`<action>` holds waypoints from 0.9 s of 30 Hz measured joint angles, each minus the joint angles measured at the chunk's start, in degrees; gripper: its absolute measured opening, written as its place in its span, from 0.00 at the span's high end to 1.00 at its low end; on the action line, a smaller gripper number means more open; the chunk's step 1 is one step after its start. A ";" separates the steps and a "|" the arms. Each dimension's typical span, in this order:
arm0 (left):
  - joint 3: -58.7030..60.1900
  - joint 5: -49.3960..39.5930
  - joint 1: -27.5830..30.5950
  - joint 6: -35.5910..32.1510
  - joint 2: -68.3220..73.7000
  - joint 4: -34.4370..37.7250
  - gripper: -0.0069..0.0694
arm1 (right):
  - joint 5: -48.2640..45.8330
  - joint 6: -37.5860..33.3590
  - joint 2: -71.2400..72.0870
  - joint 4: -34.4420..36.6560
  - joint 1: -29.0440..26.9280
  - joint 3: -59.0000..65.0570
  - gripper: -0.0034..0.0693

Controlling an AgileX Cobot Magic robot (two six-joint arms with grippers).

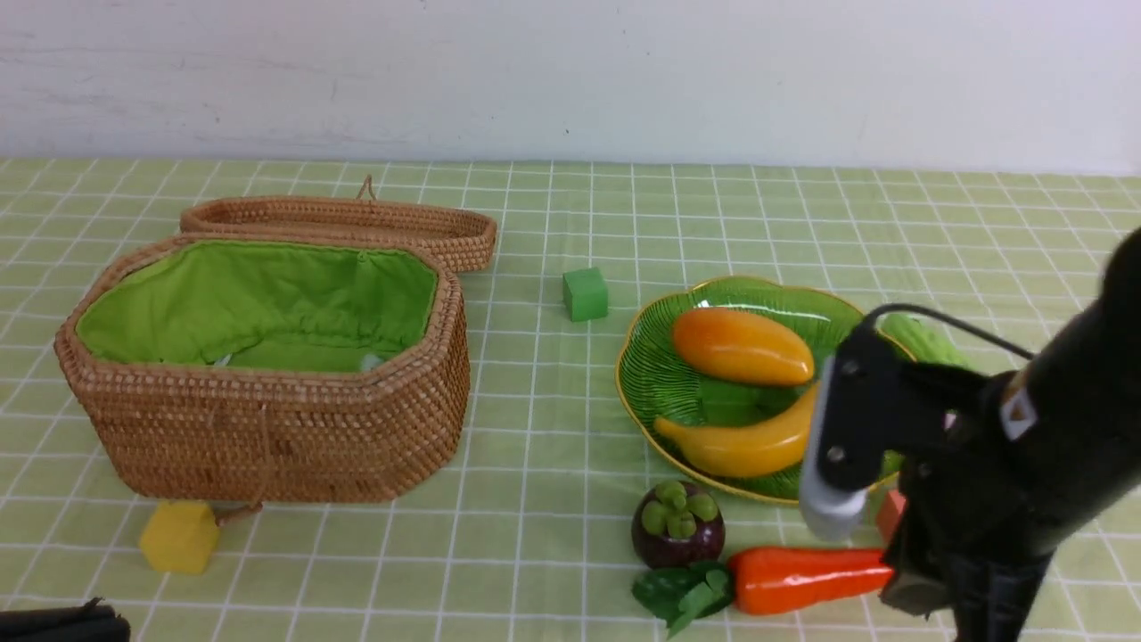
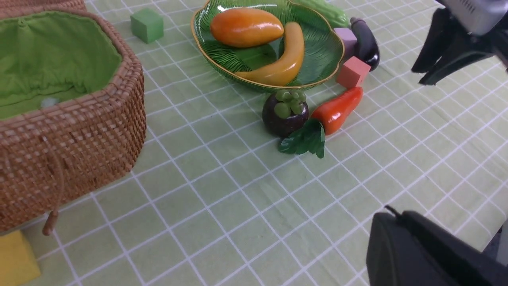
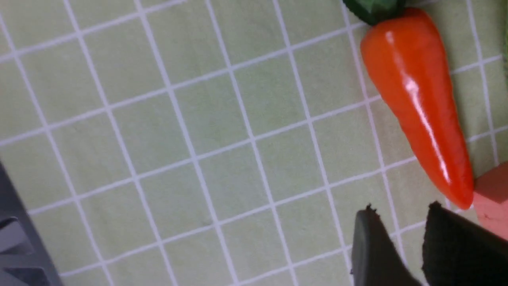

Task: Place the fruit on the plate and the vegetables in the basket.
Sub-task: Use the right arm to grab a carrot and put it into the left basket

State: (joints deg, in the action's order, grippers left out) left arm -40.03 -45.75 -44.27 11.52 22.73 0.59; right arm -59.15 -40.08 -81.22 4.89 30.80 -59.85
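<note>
Nearest, the left gripper (image 2: 416, 250) is closed. The right gripper (image 3: 401, 222) hovers empty, jaws slightly apart, at the tip of the carrot (image 1: 807, 578). The carrot lies near right beside the mangosteen (image 1: 677, 535), just before the plate (image 1: 651, 374). It looks glossy, rigid and probably light, so pinch across its thick middle.

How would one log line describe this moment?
plate: mango, banana | table: mangosteen, carrot, eggplant, gourd | right pincer: open, empty, by carrot tip
</note>
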 joint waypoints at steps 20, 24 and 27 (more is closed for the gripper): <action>0.05 -1.06 0.00 0.00 0.00 -0.16 0.93 | 16.71 -11.95 -16.27 -3.63 0.33 0.00 0.15; 0.05 -1.09 0.00 0.00 0.00 -0.16 0.93 | 18.28 -11.95 -18.40 -3.85 0.33 0.00 0.16; 0.05 -1.14 0.00 0.00 0.00 -0.16 0.93 | 19.07 -12.06 -19.74 -4.20 0.33 0.00 0.19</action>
State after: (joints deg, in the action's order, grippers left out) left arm -39.98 -46.89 -44.27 11.52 22.73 0.43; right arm -40.08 -52.14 -100.96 0.68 31.13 -59.85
